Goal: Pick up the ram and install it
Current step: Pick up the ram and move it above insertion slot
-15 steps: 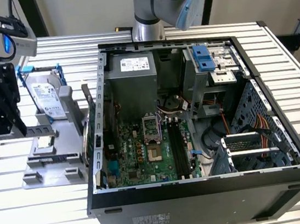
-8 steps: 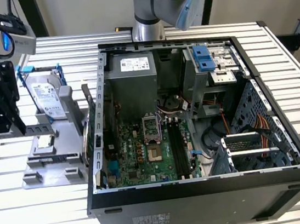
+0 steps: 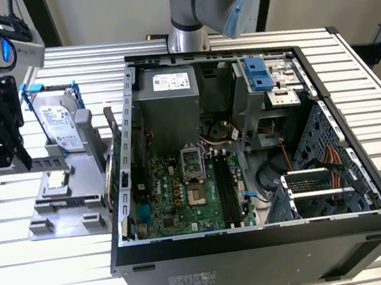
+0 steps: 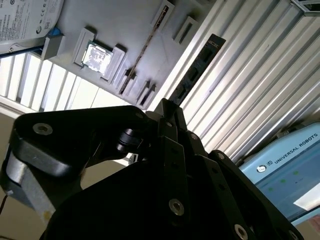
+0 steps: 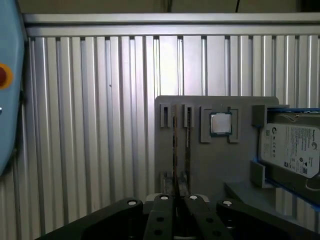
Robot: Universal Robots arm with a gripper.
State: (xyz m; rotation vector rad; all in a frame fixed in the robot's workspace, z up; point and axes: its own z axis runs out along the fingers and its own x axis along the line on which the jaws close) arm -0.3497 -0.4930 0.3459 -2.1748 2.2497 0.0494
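Note:
The ram (image 4: 196, 69) is a long dark stick with chips, jutting out from between my fingertips. In the first wrist view the ram (image 5: 175, 150) is edge-on, a thin line running from the fingers over the grey holder block (image 5: 200, 170). My gripper (image 4: 170, 106) is shut on one end of it; the gripper (image 5: 175, 198) hangs above the block. In the exterior view the gripper (image 3: 4, 142) is at the far left, above the block (image 3: 67, 218) and well apart from the open computer case (image 3: 260, 242). The motherboard's long black memory slots (image 3: 226, 188) lie in the case's middle.
The block also carries a silver hard drive in a blue bracket (image 3: 58, 125), a square processor chip (image 5: 220, 123) and a second thin stick (image 5: 188, 127) in a slot. A pale blue pendant (image 4: 285, 170) lies on the ribbed metal table (image 3: 350, 72). The arm's base (image 3: 187, 34) stands behind the case.

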